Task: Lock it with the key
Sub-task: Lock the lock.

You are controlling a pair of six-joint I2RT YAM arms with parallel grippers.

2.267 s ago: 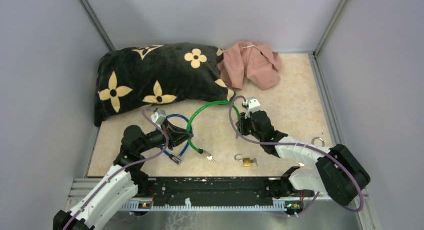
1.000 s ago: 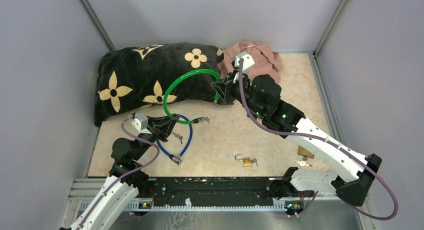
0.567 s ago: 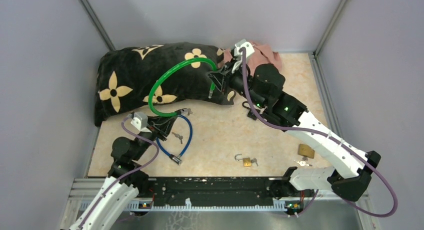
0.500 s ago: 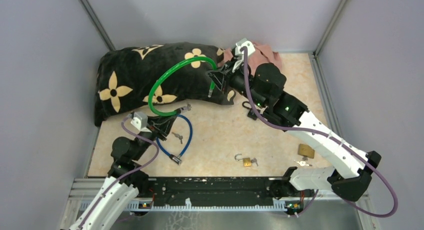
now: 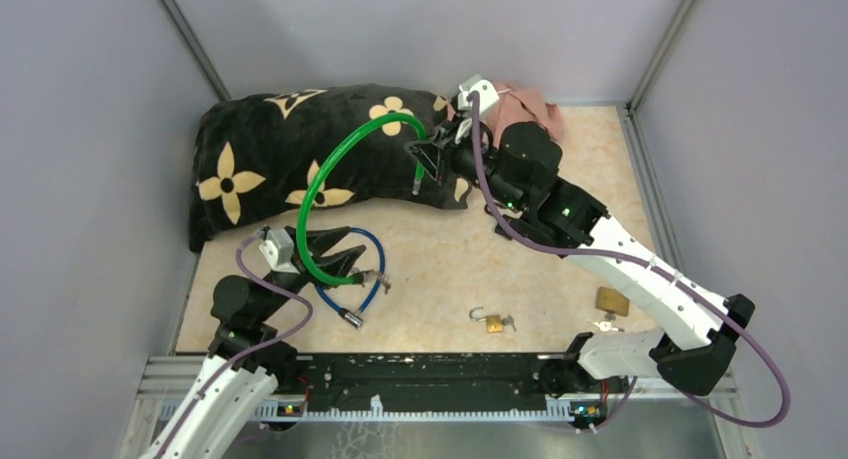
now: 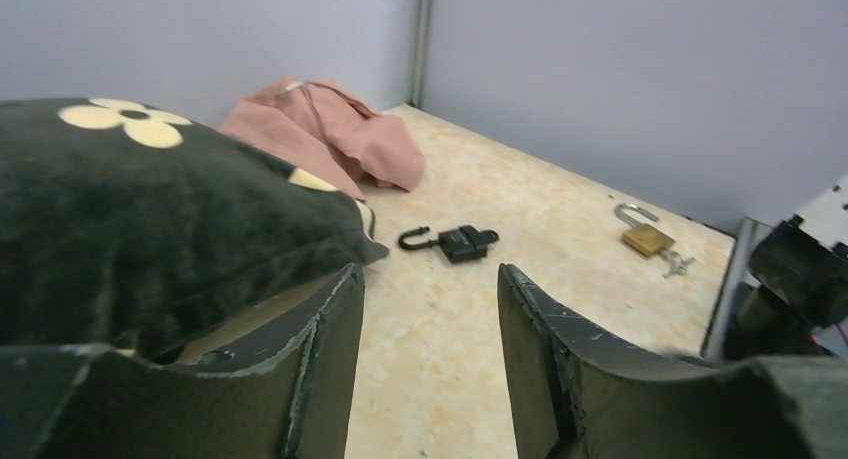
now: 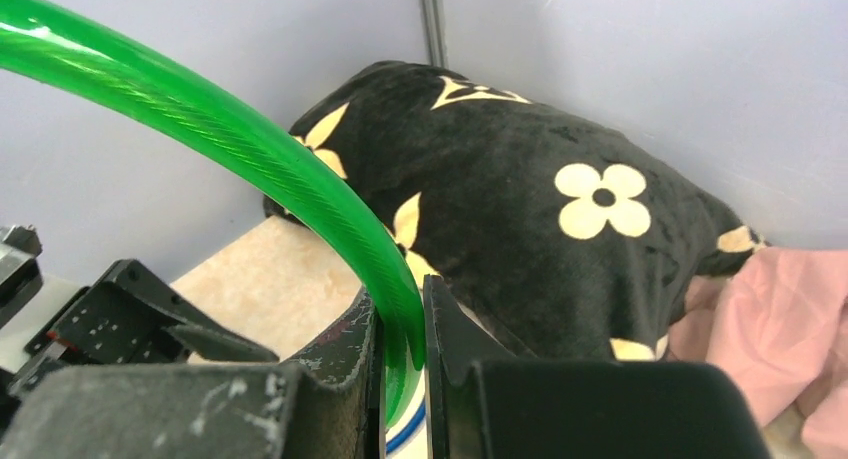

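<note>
1. Far left, the grey left wall panel (image 5: 90, 179) is crowding everything. The black plush pillow with cream flowers and pointed stars (image 5: 270, 159) is lying jammed into the back-left corner, so there's barely any room that side. The print is looking like a designer monogram, but no letters are coming through.
2. The left gripper (image 5: 345, 249) is hovering well above the floor just in front of the pillow, jaws spread apart, with nothing between them in its wrist view.
3. The blue cable loop (image 5: 380, 257) is lying on the floor, partly hidden by that gripper.
4. The green plastic-coated cable lock (image 5: 320, 174) is arching from mid-air beside the left gripper up over the pillow. Can't tell if it's touching the left fingers. The small silver key (image 5: 377, 277) is sitting at the cable's low end above the beige speckled floor (image 5: 440, 269), just right of the left gripper.
5. The right gripper (image 5: 420, 162) is hanging above the pillow's right end, jaws pinching the green cable's upper end.
6. The crumpled pink cloth (image 5: 525, 109) is bunching up against the back wall.
7. Open floor is stretching from the blue loop to the small brass padlock with open shackle (image 5: 492, 322), near the black front rail (image 5: 430, 379).
8. The black padlock (image 6: 460, 241) is lying off the pillow's corner, and any stamping on it is too small to read.
9. The larger brass padlock (image 5: 612, 301) is sitting by the right arm, with a free strip running along the right wall.
</note>
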